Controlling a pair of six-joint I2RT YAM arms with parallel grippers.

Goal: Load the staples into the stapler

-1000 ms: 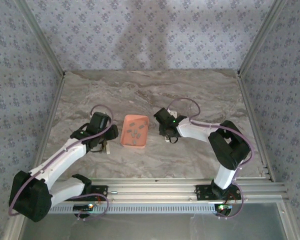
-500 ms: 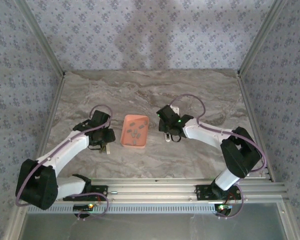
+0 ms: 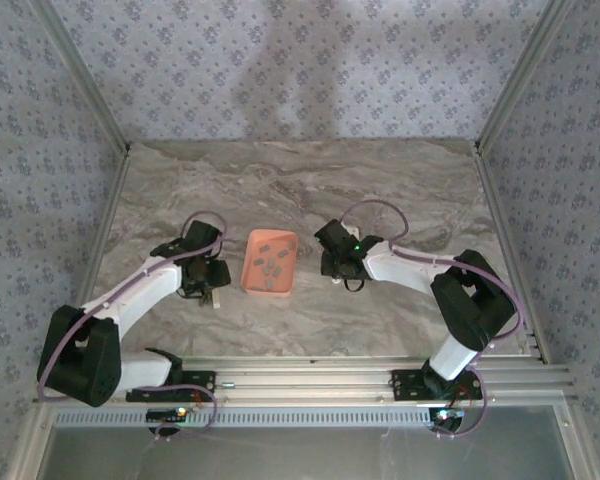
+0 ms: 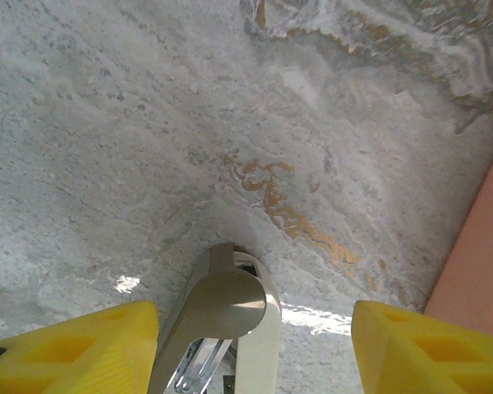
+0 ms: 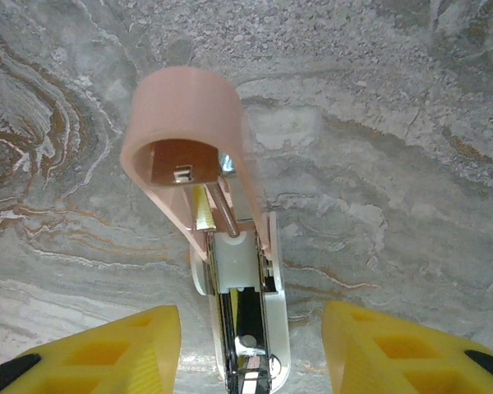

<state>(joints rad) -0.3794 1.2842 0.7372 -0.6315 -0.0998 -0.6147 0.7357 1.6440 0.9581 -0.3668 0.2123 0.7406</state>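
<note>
Compared with a second ago, the left arm's elbow sits closer to the tray (image 3: 248, 272), and the right arm's elbow has swung a little away from it. The left wrist has come down a little, the right has barely shifted, and the tray has not moved. The tray holds the staples (image 3: 277, 267), several small grey strips lying loose on its floor. Just left of the tray, the left fingers (image 4: 74, 345) stand apart on either side of the tan stapler (image 4: 222, 308), which lies closer to the finger farther from the tray. To the right of the tray, the right fingers (image 5: 90, 349) are also apart. The pink stapler (image 5: 185, 139) stands between them on the table (image 5: 411, 123) with its top lifted open.
</note>
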